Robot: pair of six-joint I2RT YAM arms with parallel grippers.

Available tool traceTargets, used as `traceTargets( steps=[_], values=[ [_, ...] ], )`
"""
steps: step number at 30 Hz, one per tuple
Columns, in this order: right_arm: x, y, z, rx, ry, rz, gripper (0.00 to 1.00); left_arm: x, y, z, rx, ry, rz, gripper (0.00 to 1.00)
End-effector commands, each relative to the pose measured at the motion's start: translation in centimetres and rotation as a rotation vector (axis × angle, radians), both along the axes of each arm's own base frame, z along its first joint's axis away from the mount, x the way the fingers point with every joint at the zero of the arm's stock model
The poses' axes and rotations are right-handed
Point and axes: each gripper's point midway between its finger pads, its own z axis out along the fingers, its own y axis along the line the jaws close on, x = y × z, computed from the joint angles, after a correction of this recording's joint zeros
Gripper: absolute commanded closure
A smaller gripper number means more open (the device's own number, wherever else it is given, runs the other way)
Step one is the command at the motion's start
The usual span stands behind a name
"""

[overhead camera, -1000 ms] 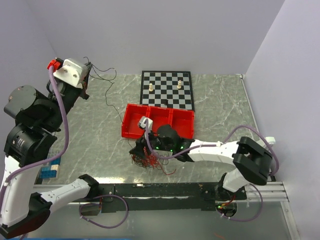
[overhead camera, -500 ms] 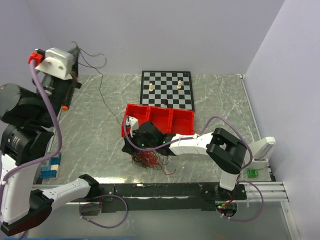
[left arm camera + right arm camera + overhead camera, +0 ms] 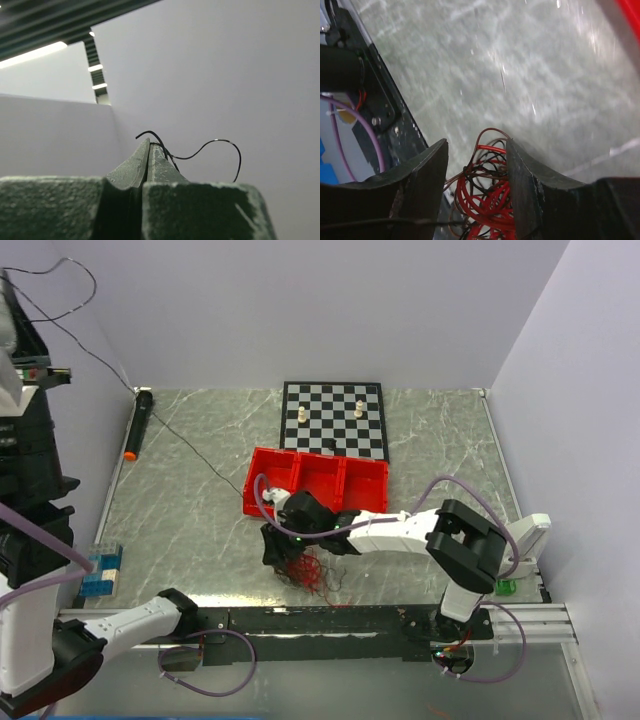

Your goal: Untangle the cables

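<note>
The cables (image 3: 305,568) are a small tangle of thin red and dark wires on the marble table near the front edge. My right gripper (image 3: 280,543) is low over the tangle. In the right wrist view its jaws (image 3: 476,150) stand apart with red and dark loops (image 3: 487,200) between them, touching the right finger. One thin black wire (image 3: 185,445) runs from the tangle across the table and up to the far left. My left gripper (image 3: 148,145) is raised high against the wall, shut on that black wire (image 3: 210,145).
A red three-part bin (image 3: 365,478) stands just behind the tangle. A chessboard (image 3: 333,418) with pieces lies at the back. A black marker (image 3: 138,423) lies by the left wall, and blue blocks (image 3: 100,572) sit at the front left. A black rail (image 3: 330,618) lines the near edge.
My left arm has risen up and to the left, drawing the black wire out long and straighter. The right gripper has shifted down over the tangle.
</note>
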Motion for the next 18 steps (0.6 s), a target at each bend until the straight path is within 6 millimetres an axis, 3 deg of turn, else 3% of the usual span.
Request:
traceTargets(
  steps=[1, 7, 11, 18],
  values=[
    [-1.2, -2.3, 0.0, -0.05, 0.051, -0.042, 0.43, -1.7, 2.0, 2.1, -0.017, -0.097, 0.117, 0.99],
    [-2.5, -6.7, -2.0, -0.138, 0.077, -0.117, 0.4, -1.8, 3.4, 3.4, -0.009, -0.141, 0.284, 0.99],
    [-2.9, -9.3, -3.4, -0.19, 0.072, -0.162, 0.37, -2.8, 4.4, 5.1, -0.039, -0.199, 0.351, 0.99],
    [-3.0, -10.9, -4.4, -0.221, 0.062, -0.199, 0.34, -4.5, 5.2, 7.2, -0.06, -0.288, 0.409, 0.99]
  ],
)
